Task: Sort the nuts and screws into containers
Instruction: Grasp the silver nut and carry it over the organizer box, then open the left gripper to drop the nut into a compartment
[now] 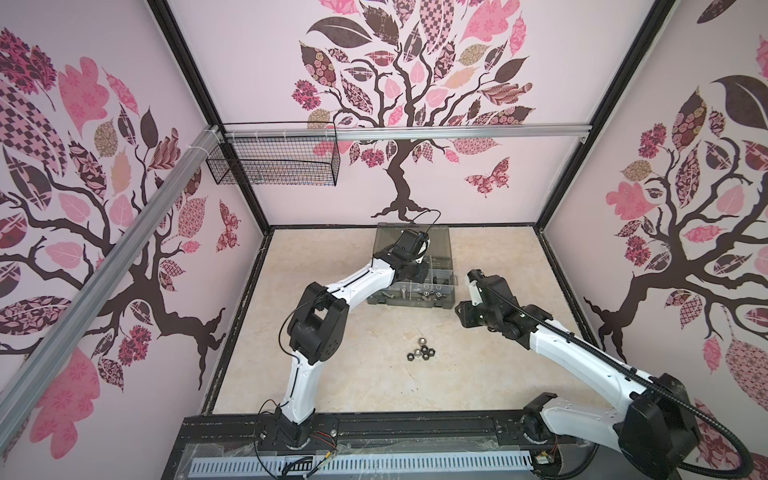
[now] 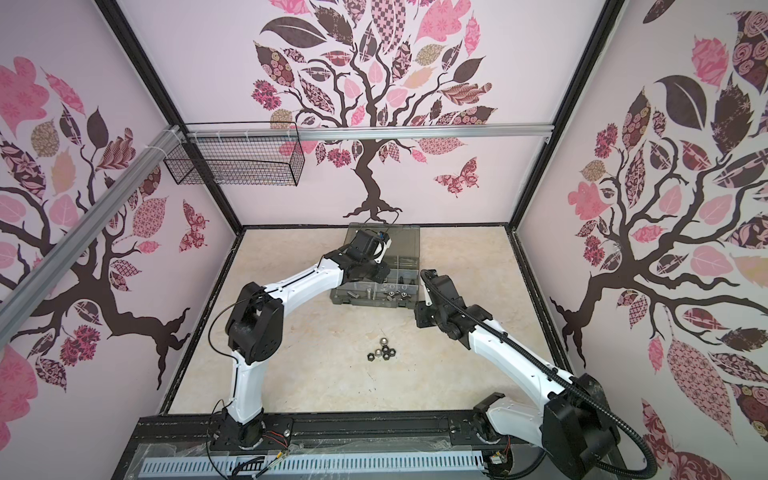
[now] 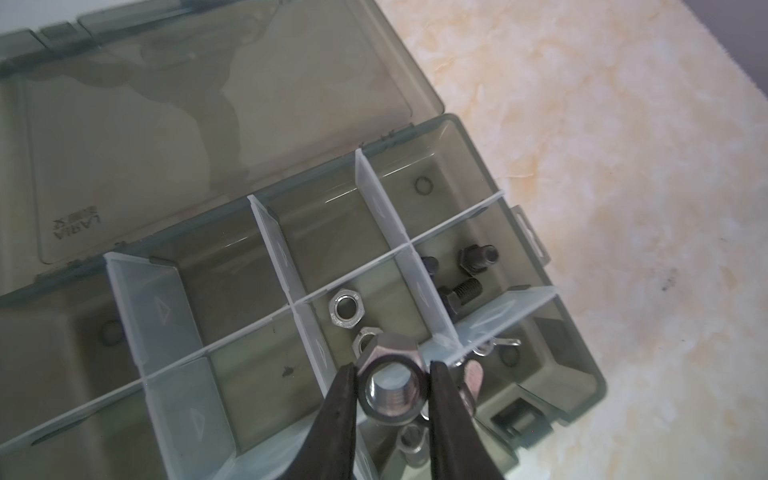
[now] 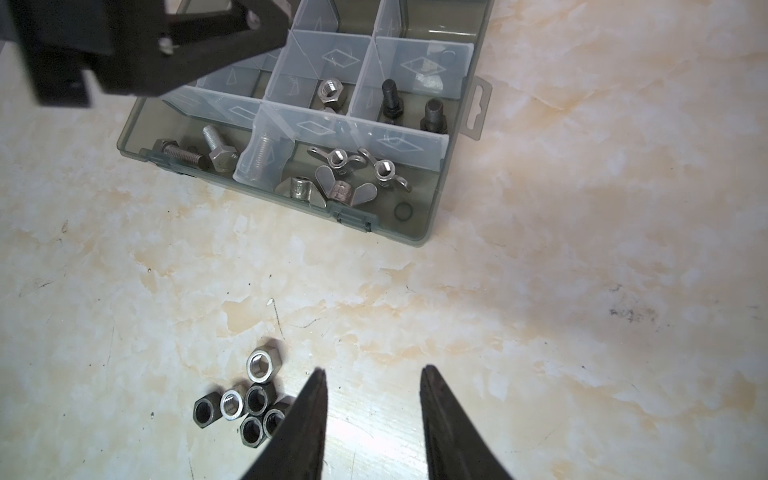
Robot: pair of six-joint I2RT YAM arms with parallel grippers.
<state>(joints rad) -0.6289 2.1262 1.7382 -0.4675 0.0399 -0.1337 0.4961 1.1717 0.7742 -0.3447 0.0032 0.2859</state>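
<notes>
A wire basket (image 1: 274, 162) hangs on the wall rail (image 1: 457, 132).

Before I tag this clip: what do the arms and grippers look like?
The left arm and right arm have white shells with black joints. A black corrugated hose runs along the right one; a thin black cable loops by the left. The left gripper and right gripper have black tapered fingers.

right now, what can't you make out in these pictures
- Left wrist view: whatever lies beneath the silver hex nut, covered by it and the left gripper.
- Both top views: that grip, hidden behind the left arm above the organizer case.
- Right wrist view: loose nuts, one partly behind a right gripper finger.
</notes>
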